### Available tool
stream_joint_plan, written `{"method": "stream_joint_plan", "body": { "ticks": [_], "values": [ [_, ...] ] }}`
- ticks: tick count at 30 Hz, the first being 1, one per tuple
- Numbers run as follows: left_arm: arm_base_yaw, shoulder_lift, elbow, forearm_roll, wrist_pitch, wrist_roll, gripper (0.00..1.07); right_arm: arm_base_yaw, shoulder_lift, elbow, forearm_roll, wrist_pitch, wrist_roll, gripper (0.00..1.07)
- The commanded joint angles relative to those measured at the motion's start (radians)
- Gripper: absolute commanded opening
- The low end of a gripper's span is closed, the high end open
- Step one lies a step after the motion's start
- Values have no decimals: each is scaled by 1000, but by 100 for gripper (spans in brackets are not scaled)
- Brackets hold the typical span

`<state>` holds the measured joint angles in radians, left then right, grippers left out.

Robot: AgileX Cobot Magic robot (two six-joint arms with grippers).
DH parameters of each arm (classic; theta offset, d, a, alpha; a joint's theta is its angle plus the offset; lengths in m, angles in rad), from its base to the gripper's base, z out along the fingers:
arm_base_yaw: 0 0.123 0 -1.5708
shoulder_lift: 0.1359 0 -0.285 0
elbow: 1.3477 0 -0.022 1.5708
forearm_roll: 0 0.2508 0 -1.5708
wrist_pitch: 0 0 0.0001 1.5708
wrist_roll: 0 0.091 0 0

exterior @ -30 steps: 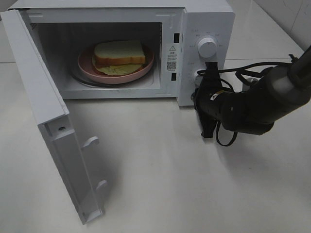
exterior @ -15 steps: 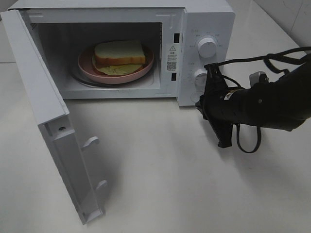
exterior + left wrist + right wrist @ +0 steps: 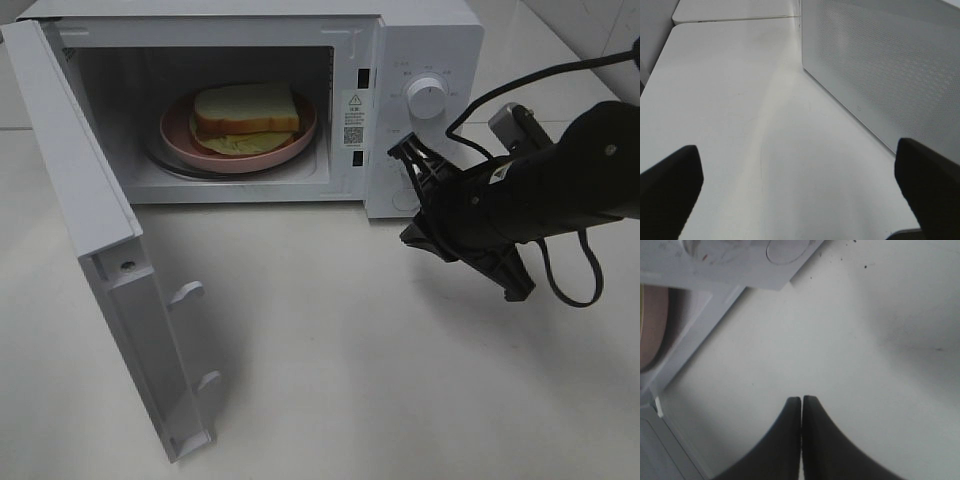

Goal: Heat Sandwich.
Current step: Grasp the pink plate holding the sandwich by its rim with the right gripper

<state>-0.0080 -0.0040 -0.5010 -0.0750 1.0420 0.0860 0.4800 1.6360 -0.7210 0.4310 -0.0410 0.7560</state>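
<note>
Resting inside open microwave [image 3: 430, 40]: sandwich [image 3: 245, 108] on pink plate [image 3: 178, 135]. Right gripper [image 3: 801, 401]: jaws pressed together, empty, over table [image 3: 330, 380]. Left gripper [image 3: 800, 185]: jaws spread wide, empty.

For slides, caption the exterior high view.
White-bread sandwich on round pink plate inside open white microwave; shut black right gripper below its knob.
</note>
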Motion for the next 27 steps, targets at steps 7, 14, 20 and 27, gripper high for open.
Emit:
{"method": "stream_joint_plan", "body": {
  "ticks": [7, 14, 20, 27],
  "values": [
    [2, -23, 3, -7, -16, 1, 103, -2, -128, -1, -37, 271, -313, 6],
    [2, -23, 3, -7, -16, 1, 103, -2, -175, -1, -38, 401, -530, 8],
    [2, -23, 3, -9, -16, 1, 103, -2, -197, -1, -38, 518, -815, 9],
    [2, -23, 3, -7, -16, 1, 103, -2, -197, -1, -38, 581, -1250, 11]
  ]
}}
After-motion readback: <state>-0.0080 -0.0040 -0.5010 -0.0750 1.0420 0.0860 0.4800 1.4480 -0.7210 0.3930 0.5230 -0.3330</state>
